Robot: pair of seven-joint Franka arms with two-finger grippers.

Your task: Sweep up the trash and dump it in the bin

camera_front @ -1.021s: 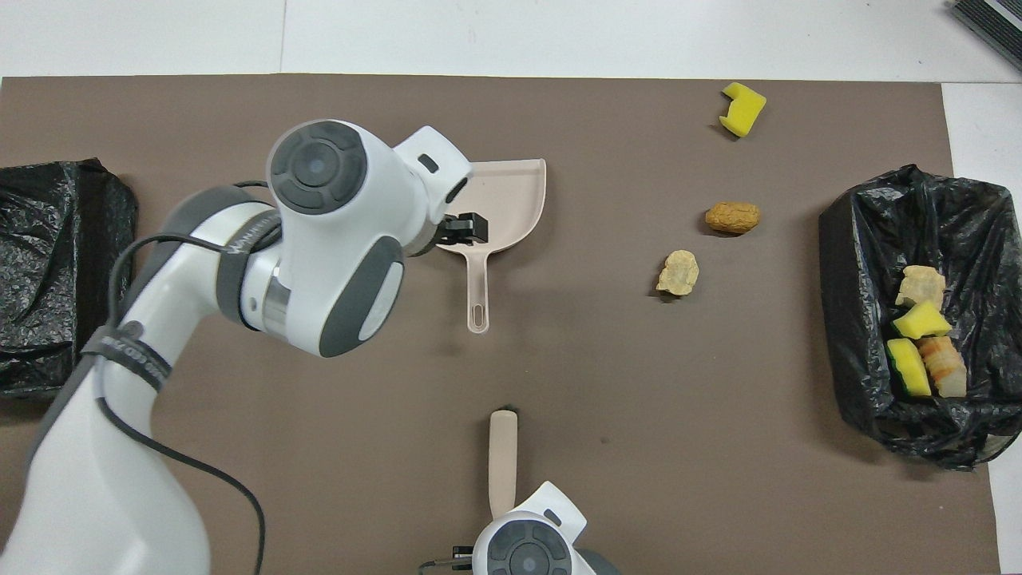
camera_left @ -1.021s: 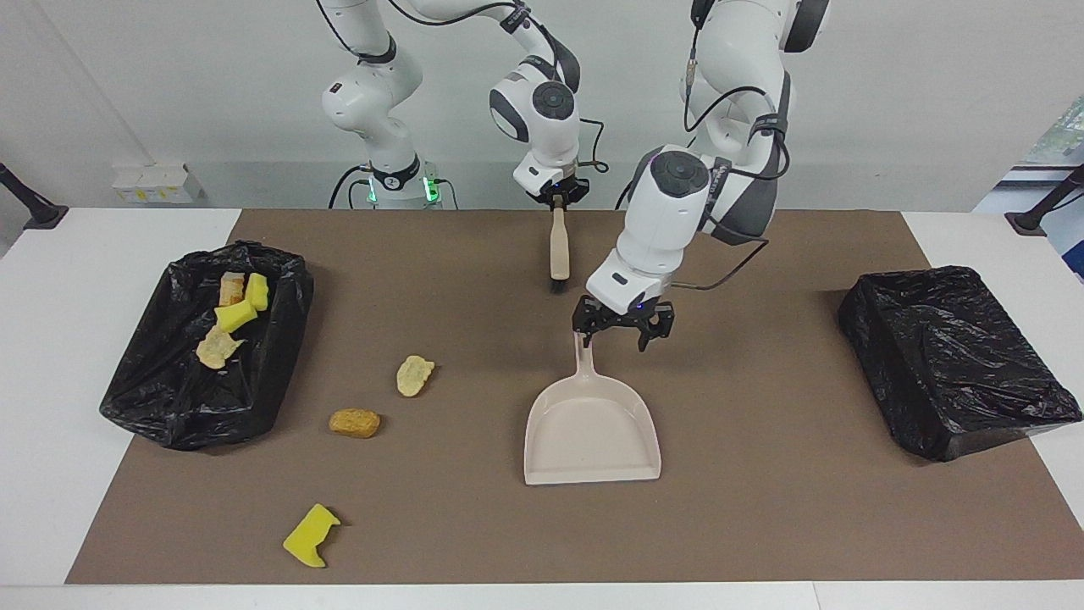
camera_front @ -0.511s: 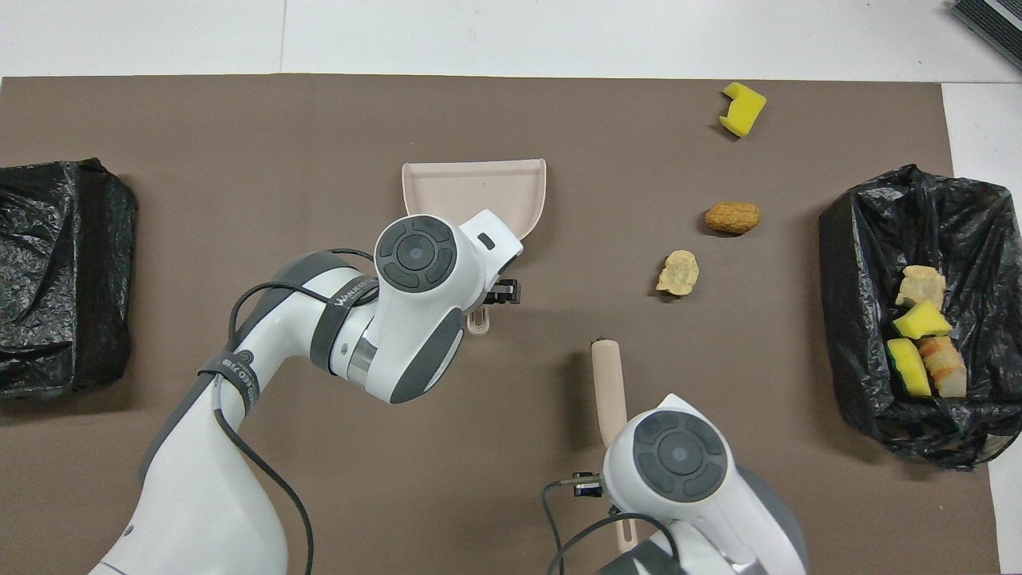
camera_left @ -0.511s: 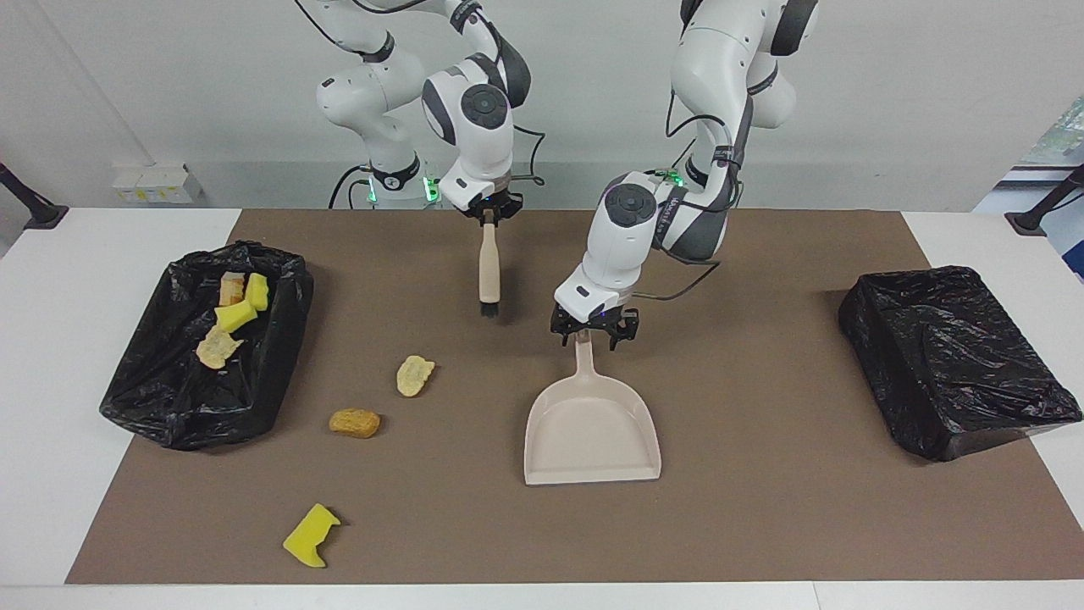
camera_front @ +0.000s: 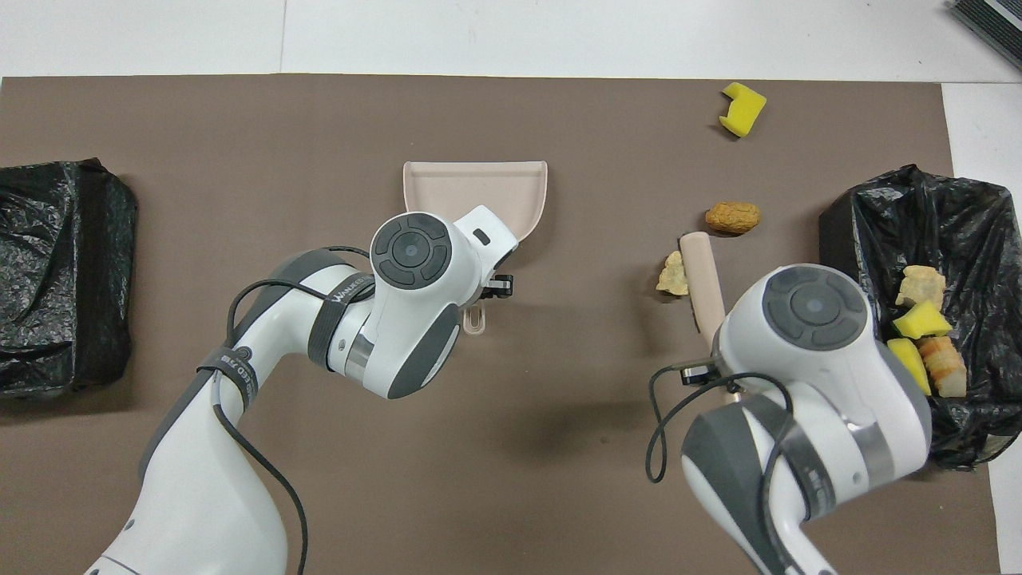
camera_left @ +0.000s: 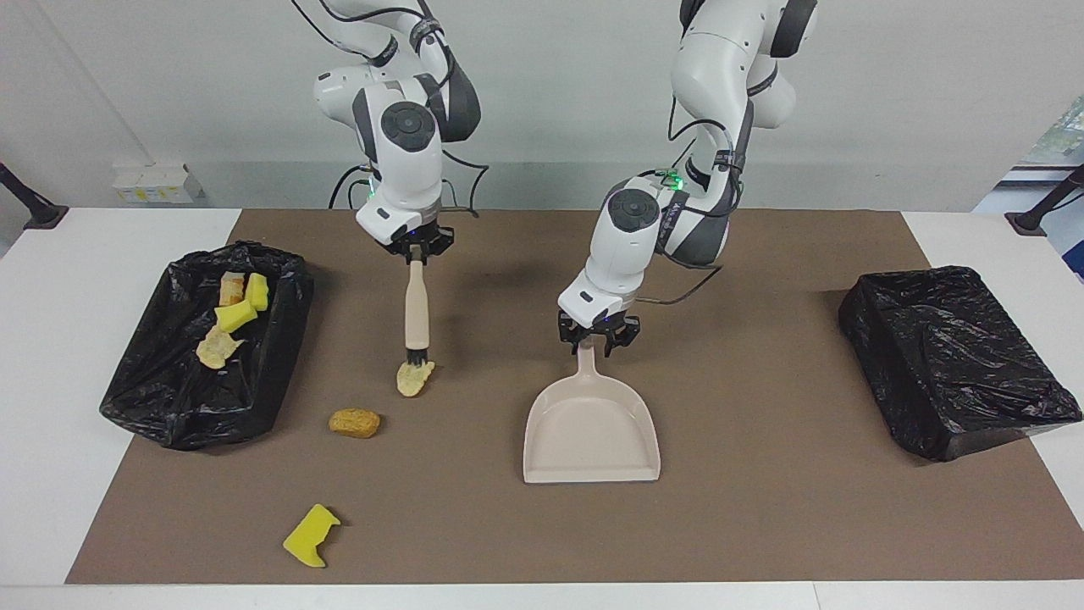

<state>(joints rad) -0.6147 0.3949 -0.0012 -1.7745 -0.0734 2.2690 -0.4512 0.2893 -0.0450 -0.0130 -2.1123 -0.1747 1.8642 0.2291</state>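
From the facing view, the right gripper (camera_left: 416,251) is clenching the top of a brush (camera_left: 416,315), holding it upright so the bristles are pointing down at a pale scrap (camera_left: 414,378), probably passing over it on the way to a sweep. The left gripper (camera_left: 598,335) is sitting over the handle of the dustpan (camera_left: 591,432), which is lying flat with its open mouth facing away from the robots; I cannot tell whether the fingers are already gripping it. An orange scrap (camera_left: 355,422) and a yellow sponge chunk (camera_left: 311,535) are lying loose, farther from the robots. Four more scraps are resting in the open bin (camera_left: 279,339) at the right arm's end. A second black bin (camera_left: 957,364) is sitting at the left arm's end.

From overhead, the brush (camera_front: 700,275) is passing over the pale scrap (camera_front: 671,275), with the orange scrap (camera_front: 732,217) near and the sponge chunk (camera_front: 742,109) farther out. The left arm is covering most of the dustpan (camera_front: 471,188) handle. The bin (camera_front: 862,239) is lying open, so swept pieces can be tipped in.
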